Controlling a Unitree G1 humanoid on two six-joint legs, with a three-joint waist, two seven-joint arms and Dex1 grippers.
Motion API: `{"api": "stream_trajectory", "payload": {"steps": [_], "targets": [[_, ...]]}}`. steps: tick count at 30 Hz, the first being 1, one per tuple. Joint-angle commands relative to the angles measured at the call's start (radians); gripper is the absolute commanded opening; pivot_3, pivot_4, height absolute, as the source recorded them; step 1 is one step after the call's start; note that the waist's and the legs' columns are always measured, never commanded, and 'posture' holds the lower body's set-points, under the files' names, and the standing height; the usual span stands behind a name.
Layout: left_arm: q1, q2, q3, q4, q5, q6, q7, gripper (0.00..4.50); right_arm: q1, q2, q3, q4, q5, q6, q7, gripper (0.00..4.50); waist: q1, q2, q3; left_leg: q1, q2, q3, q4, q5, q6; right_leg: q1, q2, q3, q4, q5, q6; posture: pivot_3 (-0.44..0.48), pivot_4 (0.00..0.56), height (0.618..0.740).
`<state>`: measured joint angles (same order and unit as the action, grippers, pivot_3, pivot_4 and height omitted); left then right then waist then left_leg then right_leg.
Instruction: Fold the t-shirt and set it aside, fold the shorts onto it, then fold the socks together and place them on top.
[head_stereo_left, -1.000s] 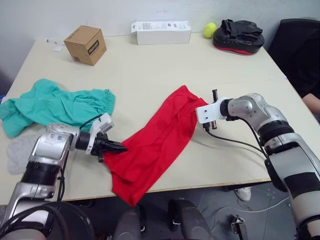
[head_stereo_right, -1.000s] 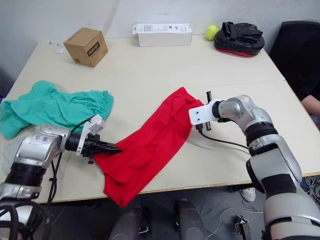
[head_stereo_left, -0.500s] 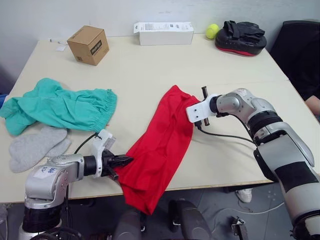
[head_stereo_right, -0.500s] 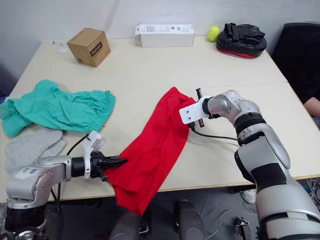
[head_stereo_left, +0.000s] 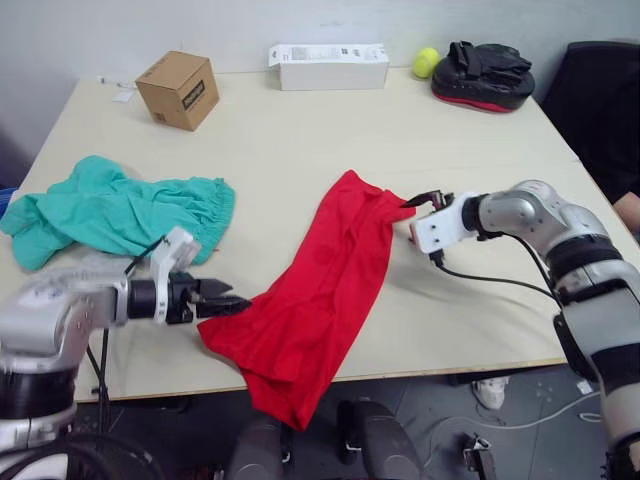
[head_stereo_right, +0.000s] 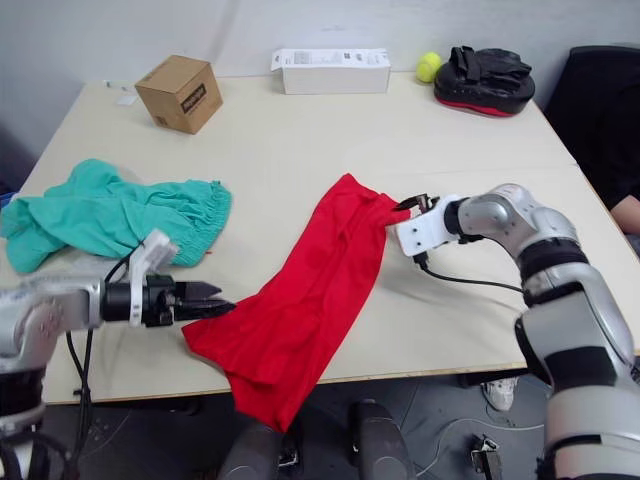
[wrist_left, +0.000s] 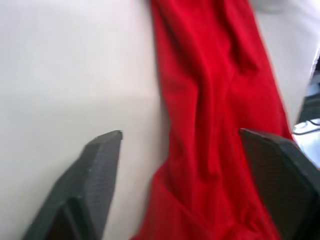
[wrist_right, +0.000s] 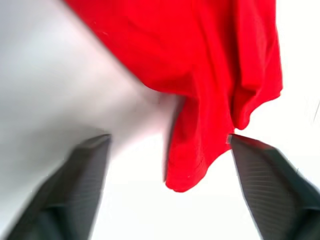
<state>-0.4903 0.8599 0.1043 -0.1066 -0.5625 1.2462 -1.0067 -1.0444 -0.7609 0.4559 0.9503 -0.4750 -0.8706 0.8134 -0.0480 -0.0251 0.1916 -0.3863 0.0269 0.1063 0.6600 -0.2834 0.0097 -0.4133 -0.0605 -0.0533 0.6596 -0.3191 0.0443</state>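
Shorts (head_stereo_left: 115, 212) lie beside the t-shirt (head_stereo_left: 320, 300), both claws, left (head_stereo_left: 226, 303) and right (head_stereo_left: 428, 199), gaping empty at its ends.

Even, bright overhead light fills my head views, with soft shadows under my arms. My wrist views are washed out on the table (wrist_left: 60, 75) and blurred, my own fingers (wrist_right: 75, 190) out of focus.
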Motion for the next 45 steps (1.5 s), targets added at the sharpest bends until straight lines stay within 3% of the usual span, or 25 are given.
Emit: {"api": "stream_trajectory", "payload": {"steps": [1,5,8,14,22,25,29,32,38,43,45], "targets": [[-0.223,0.003,-0.158,0.248,0.056,-0.083,-0.111,4.50,0.137,-0.088,-0.074,-0.268,0.203,0.029,0.133,4.47,0.013,0.000,0.000,0.000,0.000,0.000,0.000,0.000,0.000,0.000,0.000,0.000,0.000,0.000,0.000,0.000,0.150,0.740],[-0.476,-0.097,-0.346,0.570,0.169,-0.196,-0.226,4.50,0.357,-0.142,-0.120,-0.606,0.402,0.156,0.221,4.47,0.024,0.000,0.000,-0.001,0.000,0.000,0.001,0.000,0.000,0.000,0.001,-0.001,0.000,0.000,0.000,0.000,0.150,0.740],[-0.598,-0.210,-0.419,0.808,0.263,-0.329,-0.264,4.50,0.482,-0.162,-0.126,-0.784,0.467,0.218,0.259,4.47,0.021,0.000,0.000,-0.001,0.000,0.001,0.002,0.000,0.001,0.000,0.001,0.000,0.000,0.000,0.001,0.000,0.150,0.740],[-0.746,-0.401,-0.408,1.186,0.380,-0.515,-0.233,4.50,0.611,-0.119,-0.115,-0.959,0.454,0.294,0.260,4.47,0.019,-0.004,0.002,-0.001,0.001,0.003,0.003,0.000,0.001,0.000,0.002,0.000,0.000,0.000,0.001,0.000,0.150,0.740],[-0.814,-0.523,-0.345,1.342,0.460,-0.628,-0.179,4.50,0.642,-0.022,-0.081,-0.964,0.362,0.264,0.223,4.47,0.033,-0.005,0.002,-0.001,0.000,0.002,0.005,0.000,0.001,0.000,0.000,0.000,0.001,0.000,0.002,0.000,0.150,0.740],[-0.823,-0.543,-0.312,1.363,0.476,-0.643,-0.157,3.93,0.645,0.006,-0.075,-0.966,0.370,0.287,0.217,4.50,0.037,-0.005,0.002,0.000,0.000,0.001,0.006,-0.001,0.002,0.001,0.000,-0.001,0.001,0.001,0.002,0.000,0.150,0.740],[-0.820,-0.550,-0.290,1.374,0.505,-0.661,-0.153,2.72,0.650,0.029,-0.060,-0.954,0.334,0.274,0.204,4.50,0.041,-0.005,0.002,0.000,0.000,0.001,0.006,-0.001,0.002,0.001,0.000,-0.001,0.001,0.001,0.002,0.000,0.150,0.740],[-0.816,-0.552,-0.275,1.379,0.517,-0.665,-0.151,1.78,0.648,0.034,-0.056,-0.932,0.314,0.263,0.196,3.92,0.041,-0.005,0.002,0.000,0.001,0.001,0.005,-0.001,0.001,0.001,0.001,-0.001,0.001,0.001,0.002,0.000,0.150,0.740],[-0.803,-0.556,-0.249,1.379,0.533,-0.665,-0.146,0.00,0.639,0.018,-0.065,-0.915,0.329,0.242,0.210,1.96,0.043,-0.005,0.002,-0.001,0.001,0.001,0.006,0.000,0.001,0.001,0.001,-0.001,0.002,0.001,0.002,0.000,0.150,0.740],[-0.796,-0.561,-0.219,1.377,0.525,-0.649,-0.146,0.00,0.629,0.002,-0.075,-0.901,0.356,0.222,0.236,0.17,0.043,-0.005,0.003,-0.001,0.000,0.001,0.005,0.000,0.002,0.001,0.001,-0.001,0.002,0.001,0.002,0.000,0.150,0.740],[-0.797,-0.563,-0.216,1.376,0.532,-0.654,-0.144,0.00,0.622,-0.001,-0.078,-0.897,0.363,0.220,0.245,0.03,0.043,-0.005,0.003,-0.001,0.000,0.001,0.005,0.000,0.001,0.001,0.001,-0.002,0.002,0.001,0.002,0.000,0.150,0.740]]}}
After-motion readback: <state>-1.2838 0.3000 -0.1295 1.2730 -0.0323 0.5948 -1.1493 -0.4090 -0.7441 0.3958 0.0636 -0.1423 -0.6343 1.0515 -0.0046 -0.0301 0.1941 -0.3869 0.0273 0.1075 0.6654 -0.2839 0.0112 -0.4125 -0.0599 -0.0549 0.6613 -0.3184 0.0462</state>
